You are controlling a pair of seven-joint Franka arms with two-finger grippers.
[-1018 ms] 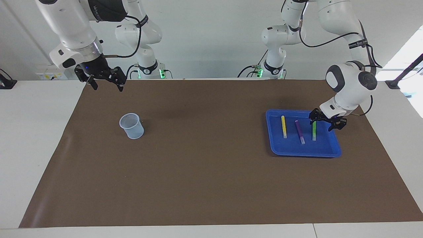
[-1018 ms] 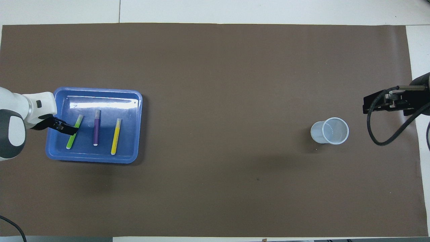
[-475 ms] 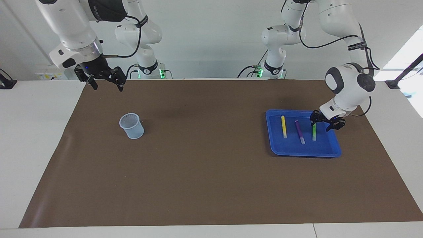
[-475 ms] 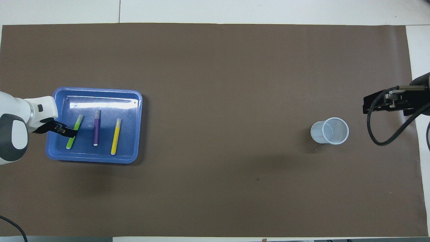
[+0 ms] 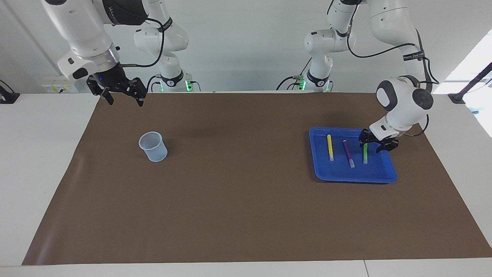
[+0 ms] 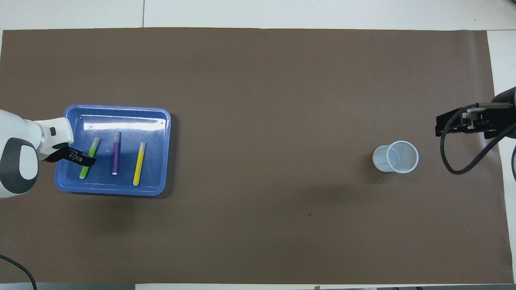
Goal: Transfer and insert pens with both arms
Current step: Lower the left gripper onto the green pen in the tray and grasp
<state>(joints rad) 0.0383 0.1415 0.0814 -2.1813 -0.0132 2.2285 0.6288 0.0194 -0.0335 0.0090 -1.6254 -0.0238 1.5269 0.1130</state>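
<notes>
On my feed the right end effector [image 5: 122, 97] waits wide open over the table [image 5: 246, 215] near the cup [image 5: 153, 146]. Left end effector [image 5: 374, 143] straddles the green pen [image 5: 365, 154] in the blue tray [image 5: 346, 175], beside purple pen [image 5: 349, 153] and yellow pen [image 5: 329, 147]; can't tell if it's gripping.

left gripper [image 5: 374, 144] fingers narrowed, lower over green pen [image 5: 365, 153]

Left gripper [image 5: 372, 145] down in the blue tray [image 5: 319, 169]
Its fingers straddle the green pen [image 5: 365, 154]; purple pen [image 5: 349, 153] at three o'clock of it.
</notes>
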